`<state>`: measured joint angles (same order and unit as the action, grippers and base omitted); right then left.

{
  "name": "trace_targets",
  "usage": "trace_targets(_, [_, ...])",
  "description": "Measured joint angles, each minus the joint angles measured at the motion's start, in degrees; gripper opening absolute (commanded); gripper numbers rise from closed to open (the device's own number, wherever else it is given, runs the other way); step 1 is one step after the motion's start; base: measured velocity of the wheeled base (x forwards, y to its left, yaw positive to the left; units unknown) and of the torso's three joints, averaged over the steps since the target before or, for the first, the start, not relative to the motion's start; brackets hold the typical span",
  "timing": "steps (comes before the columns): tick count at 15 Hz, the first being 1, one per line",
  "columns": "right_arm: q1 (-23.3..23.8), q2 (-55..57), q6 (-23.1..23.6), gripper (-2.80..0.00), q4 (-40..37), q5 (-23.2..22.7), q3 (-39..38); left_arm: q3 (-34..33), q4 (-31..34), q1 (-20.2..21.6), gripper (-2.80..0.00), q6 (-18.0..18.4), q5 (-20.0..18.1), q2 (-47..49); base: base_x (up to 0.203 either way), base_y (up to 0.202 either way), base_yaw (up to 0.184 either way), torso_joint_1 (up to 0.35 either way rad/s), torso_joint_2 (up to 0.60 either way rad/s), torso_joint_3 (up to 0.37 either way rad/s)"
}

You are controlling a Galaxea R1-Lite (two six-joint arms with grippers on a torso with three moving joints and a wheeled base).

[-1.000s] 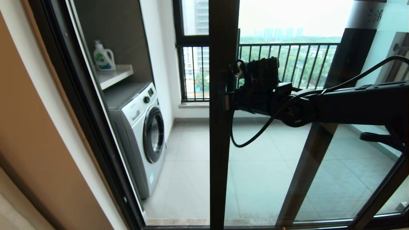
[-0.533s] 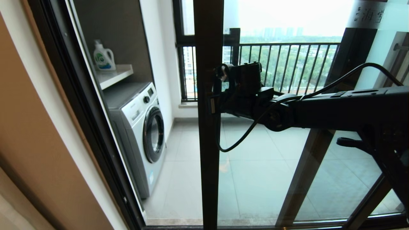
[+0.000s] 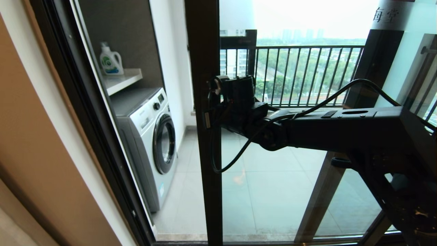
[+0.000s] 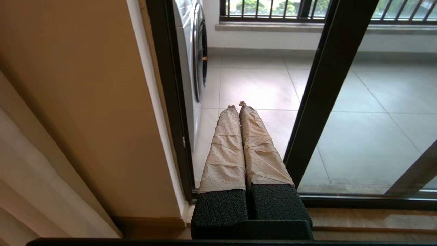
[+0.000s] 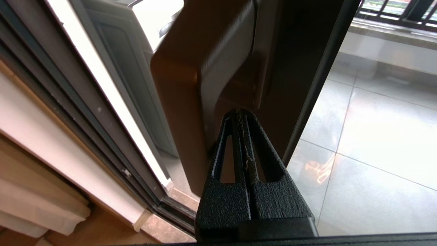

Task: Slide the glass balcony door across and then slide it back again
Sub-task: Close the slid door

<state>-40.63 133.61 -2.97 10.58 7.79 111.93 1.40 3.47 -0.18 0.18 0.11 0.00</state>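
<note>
Leftmost, washing machine (image 3: 150, 136) behind the open gap, detergent bottle (image 3: 111, 60) on the shelf (image 3: 124, 79) above; left gripper (image 4: 239, 106) parked low near the door track, taped fingers pressed together, holding nothing. Mid-frame, glass balcony door (image 3: 205, 136) partly across, its dark upright just right of the machine. Right gripper (image 5: 240, 118) closed tight, tips pressed against the raised handle (image 5: 218, 75) on that upright.

We note a grey tiled balcony floor (image 3: 273, 191); the washing machine (image 3: 150, 136) stands directly on it, by the wall.
</note>
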Motion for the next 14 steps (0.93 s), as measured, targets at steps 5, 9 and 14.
trace_targets(5, [-1.67, 0.99, -0.07, -2.8, 0.24, -0.2, 0.11, 0.0, 0.0, 0.0, -2.8, 0.0, -0.01, 0.0, 0.0, 0.0, 0.0, 0.0, 0.0, 0.0])
trace_targets(9, [-2.06, -1.77, -0.42, -2.8, 0.08, 0.44, -2.89, 0.0, -0.01, 0.0, -2.8, -0.02, -0.01, 0.0, 0.0, 0.0, 0.0, 0.0, 0.0, 0.0])
trace_targets(14, [0.15, -19.35, -0.25, -2.8, -0.02, 0.56, -24.38, 0.0, 0.0, 0.0, -2.8, 0.0, -0.01, 0.0, 0.0, 0.0, 0.0, 0.0, 0.0, 0.0])
